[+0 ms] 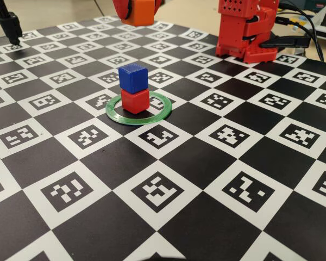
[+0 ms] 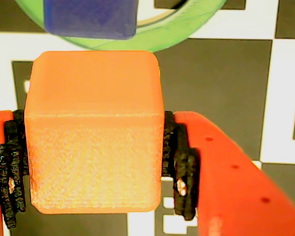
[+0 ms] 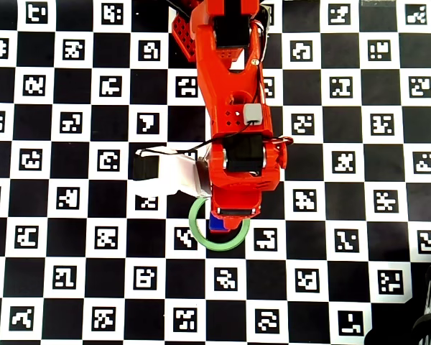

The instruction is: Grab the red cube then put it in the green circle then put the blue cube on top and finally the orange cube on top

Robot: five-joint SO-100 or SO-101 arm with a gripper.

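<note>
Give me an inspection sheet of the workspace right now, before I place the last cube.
Surface: checkerboard marker mat, flat.
Job's things: blue cube stacked on red cube inside green circle; orange cube held in the air.
Clutter: nothing seen on the mat.
Gripper: gripper shut on orange cube, raised above the stack.
Cables: black cables behind the arm base, off the mat.
Surroundings: black stand at the far-left corner in the fixed view.
</note>
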